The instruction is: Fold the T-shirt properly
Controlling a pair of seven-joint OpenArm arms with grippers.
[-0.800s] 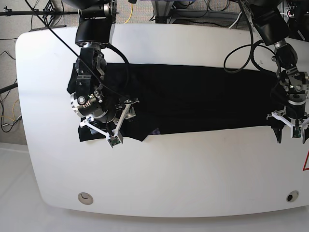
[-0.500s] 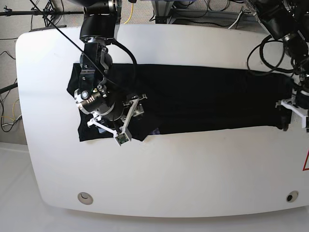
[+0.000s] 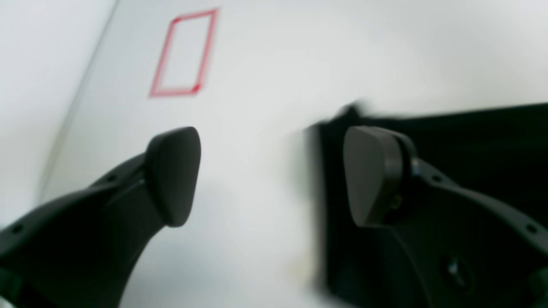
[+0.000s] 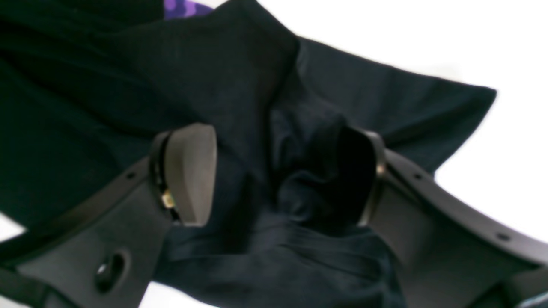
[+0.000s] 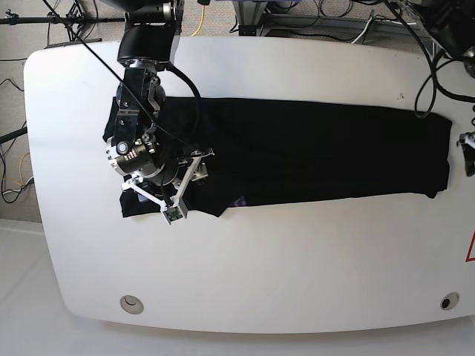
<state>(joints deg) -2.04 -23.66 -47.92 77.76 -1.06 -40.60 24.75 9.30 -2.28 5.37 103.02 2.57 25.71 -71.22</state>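
Spanning white counter side to side: T-shirt, long black band, purple neck mark at near edge. Right pincer over bunched end of shirt, jaws spread wide, fold of cloth rising between pads, not clamped. Left pincer past opposite end, jaws wide apart, empty; one pad over bare counter, other over cloth edge.

My white table fills most of the frame; grey floor with loose cables shows at far left.
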